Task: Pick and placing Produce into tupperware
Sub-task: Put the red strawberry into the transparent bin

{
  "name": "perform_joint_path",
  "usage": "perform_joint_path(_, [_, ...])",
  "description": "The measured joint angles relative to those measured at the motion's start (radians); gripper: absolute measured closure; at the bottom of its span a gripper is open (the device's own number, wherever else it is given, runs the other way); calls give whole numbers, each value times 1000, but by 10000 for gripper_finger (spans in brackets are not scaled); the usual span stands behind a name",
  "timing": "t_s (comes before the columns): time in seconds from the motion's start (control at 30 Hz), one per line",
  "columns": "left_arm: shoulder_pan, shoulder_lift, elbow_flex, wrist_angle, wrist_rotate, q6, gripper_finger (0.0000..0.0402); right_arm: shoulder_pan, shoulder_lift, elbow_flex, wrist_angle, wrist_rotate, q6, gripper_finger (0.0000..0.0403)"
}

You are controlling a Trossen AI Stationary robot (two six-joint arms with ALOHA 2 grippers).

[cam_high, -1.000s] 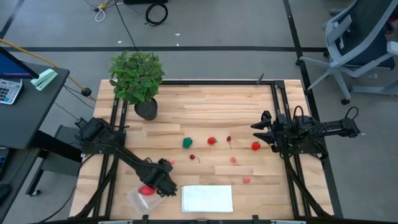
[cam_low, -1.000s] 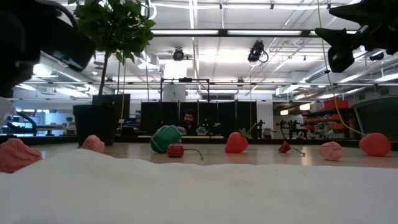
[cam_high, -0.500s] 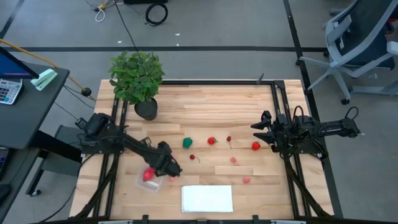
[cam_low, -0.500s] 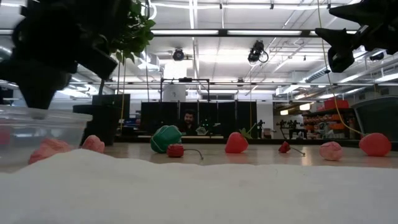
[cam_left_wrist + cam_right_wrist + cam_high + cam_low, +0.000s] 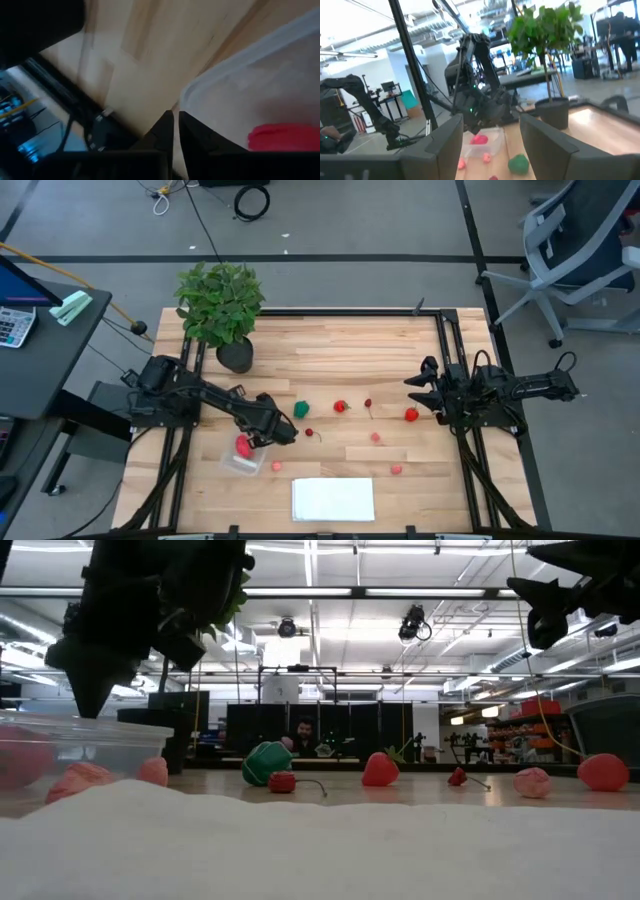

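High view puts the tub (image 5: 240, 464) at lower left of the frame, just above and left of the white sheet (image 5: 333, 499), with one red piece (image 5: 243, 445) already inside. My left gripper (image 5: 263, 442) sits at the tub's upper-right rim. In the left wrist view my fingers (image 5: 164, 134) are narrow, with only a slit between them where the rim wall runs in, so I judge I am pinching that wall.

My right gripper (image 5: 420, 396) waits at right of centre with its fingers wide and nothing in them.

The rest of the produce lies loose mid-frame: a green piece (image 5: 301, 409), several red ones (image 5: 341, 407) and smaller pink bits.

I expect the tub to be light, thin and bendy, and to slide easily on the wood. The rim wall is the place to hold it. The pieces look tiny and apt to roll, so I would pinch them across the body, not by the stem.
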Motion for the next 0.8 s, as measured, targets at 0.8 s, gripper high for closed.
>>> perform_joint_path(0.8, [38,-319,516,-117,-451,98,337,12,669,541,-475,-49,-73,213])
